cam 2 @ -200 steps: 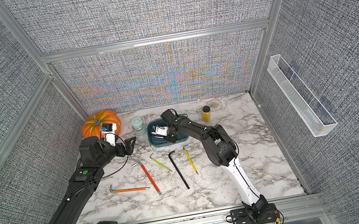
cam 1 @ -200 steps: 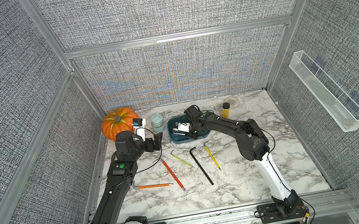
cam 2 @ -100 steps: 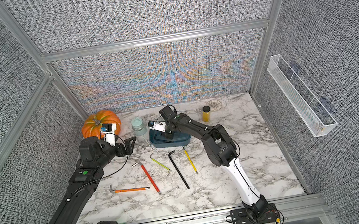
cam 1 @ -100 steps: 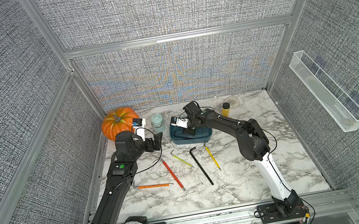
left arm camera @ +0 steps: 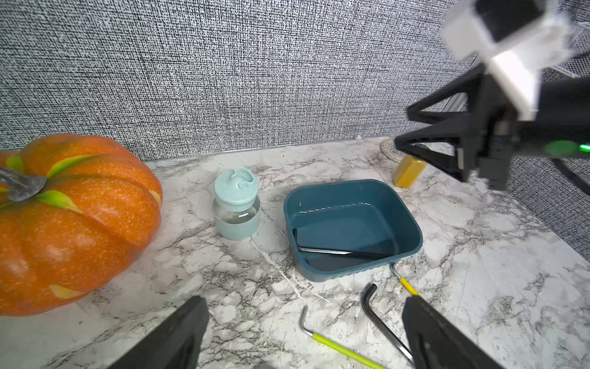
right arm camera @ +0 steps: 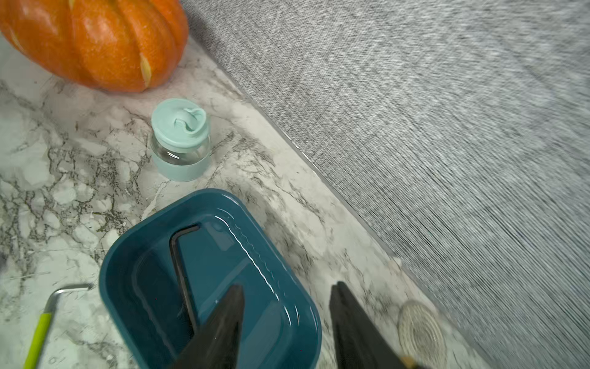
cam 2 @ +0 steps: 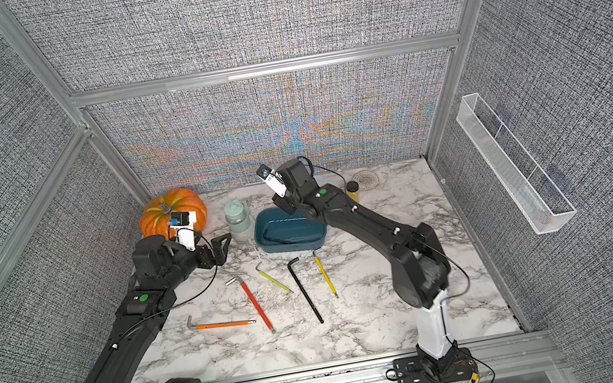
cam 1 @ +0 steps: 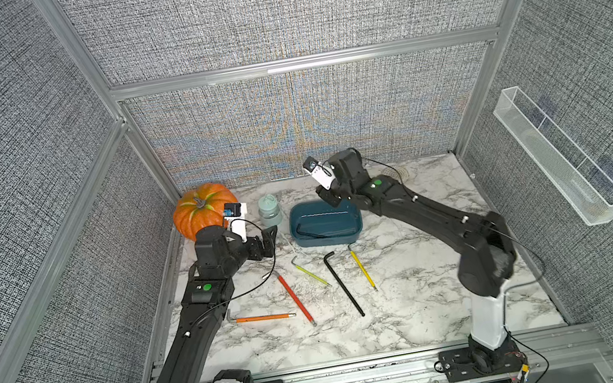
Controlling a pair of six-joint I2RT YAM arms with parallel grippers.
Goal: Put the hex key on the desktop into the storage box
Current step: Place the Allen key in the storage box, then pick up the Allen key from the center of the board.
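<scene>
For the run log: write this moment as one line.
right gripper open above storage box rim | black hex key inside | left gripper open

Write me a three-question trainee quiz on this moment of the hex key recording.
1. True or false: a black hex key lies inside the storage box.
2. How many hex keys lie loose on the marble desktop? A) three B) five C) seven
3. What is the right gripper holding?
Key: 1 true. 2 B: the orange key, red key, yellow-green key, long black key and yellow key. 3 nothing; its jaws stand apart, empty.
</scene>
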